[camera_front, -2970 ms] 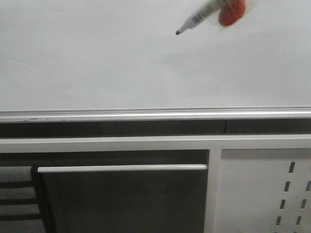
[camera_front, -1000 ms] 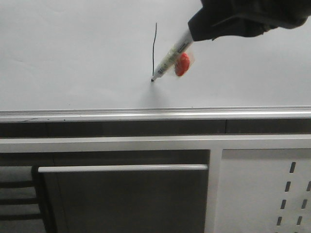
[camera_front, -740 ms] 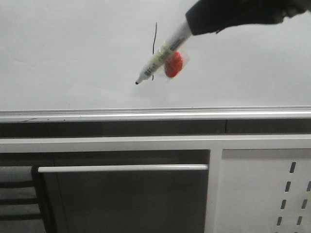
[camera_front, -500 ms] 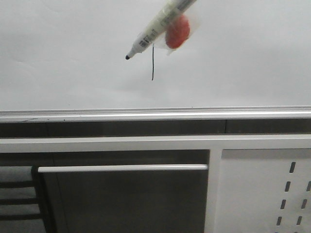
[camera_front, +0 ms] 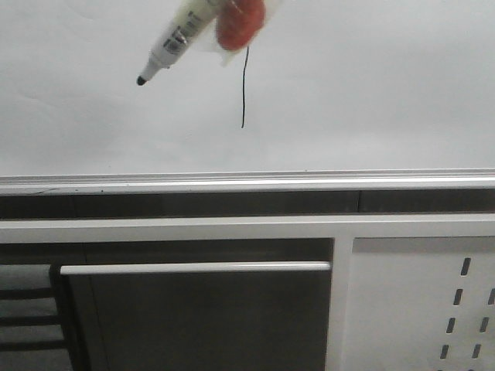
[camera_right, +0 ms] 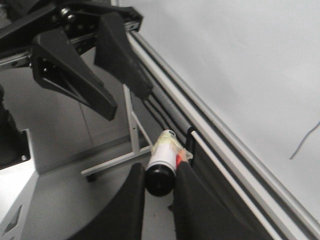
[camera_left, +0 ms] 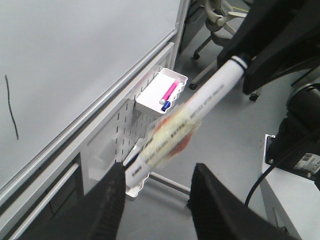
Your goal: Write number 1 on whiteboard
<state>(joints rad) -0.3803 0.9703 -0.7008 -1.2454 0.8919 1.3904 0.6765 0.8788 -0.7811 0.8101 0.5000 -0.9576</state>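
The right hand [camera_right: 159, 200] is pinching the marker [camera_front: 179, 36] by its capped rear end, its two fingers pressed against the barrel on either side, as the right wrist view shows. The left hand [camera_left: 156, 200] hangs spread and empty, fingers well apart, with the marker passing in front of it but not between the pads. The marker's black tip [camera_front: 141, 80] sits off the whiteboard [camera_front: 371, 93], away from the stroke, with an orange-red tag [camera_front: 238, 23] taped to the barrel. The number 1 [camera_front: 244, 86] stands on the board beyond and beside the held marker, a thin, slightly wavy, near-vertical line, with its upper end hidden behind the tag in the front view. In my judgement the writing is finished, so the main risk is a stray mark: the uncapped tip is near the board, and any sweep back across it would smear or cross the figure. A second risk is slippage, since the grip is at the far rear of a long barrel. Farther off, beyond the left hand, a small white tray [camera_left: 150, 97] hooked on the slotted panel [camera_left: 120, 135] holds a pink marker [camera_left: 170, 92] and a small blue item [camera_left: 166, 104]. A second tray nearer the marker is mostly hidden, so I cannot tell its contents.
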